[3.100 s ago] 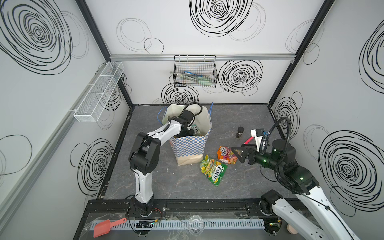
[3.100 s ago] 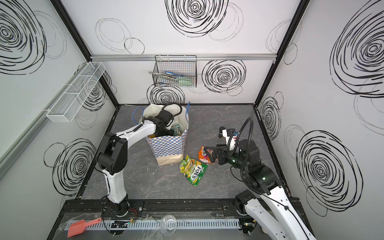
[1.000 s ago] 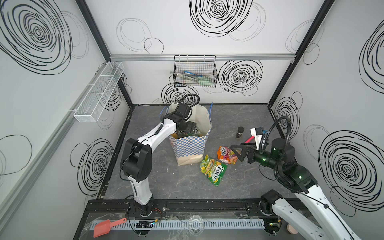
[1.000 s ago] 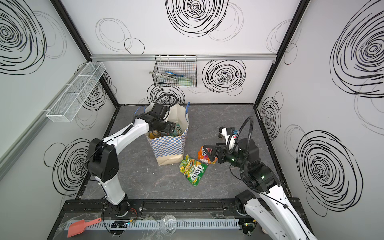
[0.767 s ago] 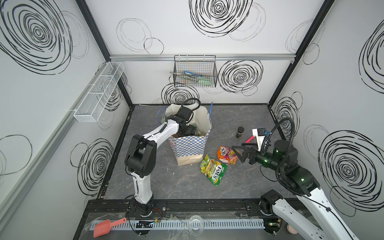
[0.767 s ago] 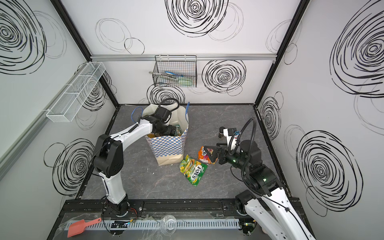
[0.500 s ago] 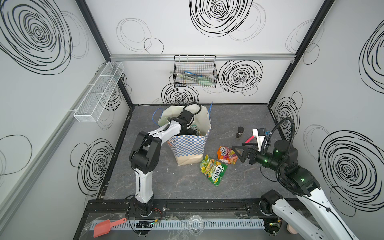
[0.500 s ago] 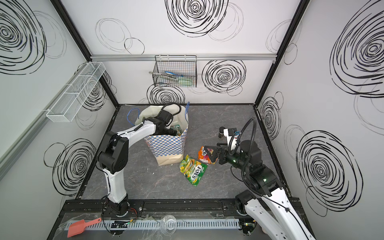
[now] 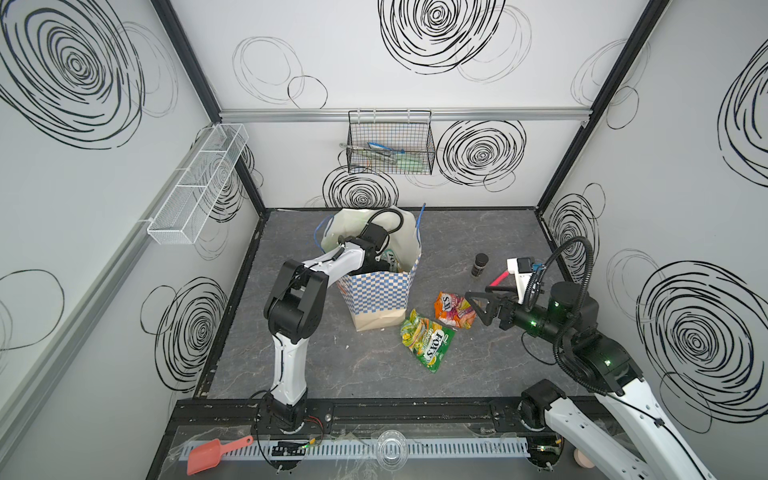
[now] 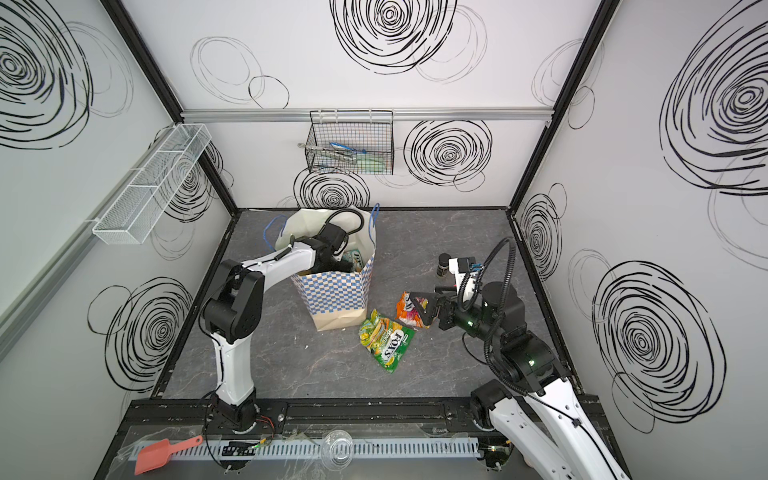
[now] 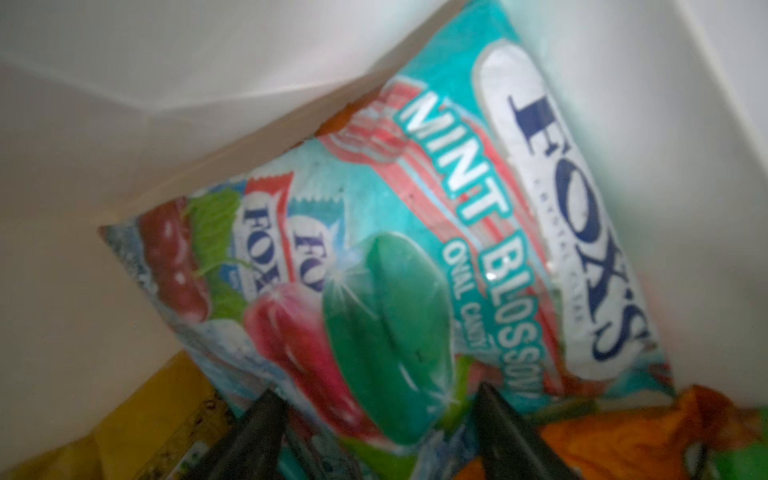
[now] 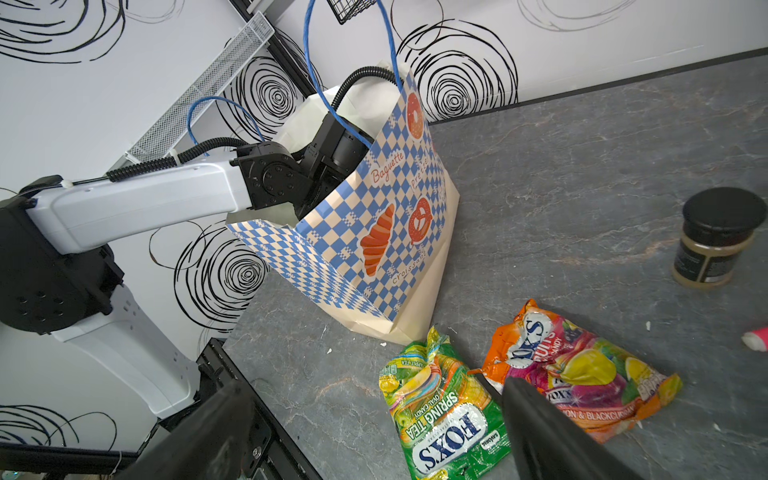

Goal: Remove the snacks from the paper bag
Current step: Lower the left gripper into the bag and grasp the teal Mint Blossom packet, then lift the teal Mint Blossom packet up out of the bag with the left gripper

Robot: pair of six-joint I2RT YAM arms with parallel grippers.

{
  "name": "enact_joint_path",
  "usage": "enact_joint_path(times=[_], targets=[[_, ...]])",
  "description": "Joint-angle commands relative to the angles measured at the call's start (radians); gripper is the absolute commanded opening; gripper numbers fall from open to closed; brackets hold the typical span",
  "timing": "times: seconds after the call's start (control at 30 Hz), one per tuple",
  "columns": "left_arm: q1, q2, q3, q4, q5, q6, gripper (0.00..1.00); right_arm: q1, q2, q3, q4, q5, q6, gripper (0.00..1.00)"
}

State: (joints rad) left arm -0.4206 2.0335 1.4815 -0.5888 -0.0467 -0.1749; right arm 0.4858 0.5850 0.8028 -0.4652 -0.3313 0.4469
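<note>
The paper bag (image 9: 378,299) (image 10: 332,299) (image 12: 374,249) stands upright at mid-table, cream with a blue checkered band. My left arm reaches down into it, so the left gripper is hidden in both top views. In the left wrist view the left gripper (image 11: 378,399) has its jaws partly closed, one on each side of the lower end of a teal FOX'S snack packet (image 11: 415,249). An orange packet (image 11: 623,436) and a yellow one (image 11: 145,415) lie beside it. Outside the bag lie a green packet (image 9: 426,336) (image 12: 440,411) and an orange packet (image 9: 453,309) (image 12: 582,374). The right gripper (image 9: 478,309) (image 12: 376,386) hovers open over them, holding nothing.
A small dark jar (image 9: 480,264) (image 12: 715,237) and a pink marker (image 9: 498,277) sit behind the right gripper. A black wire basket (image 9: 390,145) hangs on the back wall and a white mesh shelf (image 9: 199,187) on the left wall. A red scoop (image 9: 216,453) lies on the front rail.
The left arm has dropped from the bag's mouth deeper inside, and its jaws have opened wider around the teal packet. The right arm has barely moved.
</note>
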Motion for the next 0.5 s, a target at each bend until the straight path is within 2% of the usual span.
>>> enact_joint_path(times=[0.0,0.1,0.4,0.47], targets=[[0.002,0.045,-0.009,-0.039,0.007,-0.004,0.55,-0.001,-0.006,0.002,-0.018,0.003,-0.008,0.97],[0.003,0.036,-0.012,-0.037,0.011,-0.002,0.39,0.0,-0.004,0.006,-0.017,0.005,-0.008,0.97],[0.006,-0.014,-0.01,-0.031,0.019,0.003,0.11,0.0,0.0,0.002,-0.012,0.003,-0.007,0.97],[0.007,-0.033,-0.01,-0.022,0.016,0.003,0.0,-0.001,0.0,0.004,-0.012,0.005,-0.007,0.97]])
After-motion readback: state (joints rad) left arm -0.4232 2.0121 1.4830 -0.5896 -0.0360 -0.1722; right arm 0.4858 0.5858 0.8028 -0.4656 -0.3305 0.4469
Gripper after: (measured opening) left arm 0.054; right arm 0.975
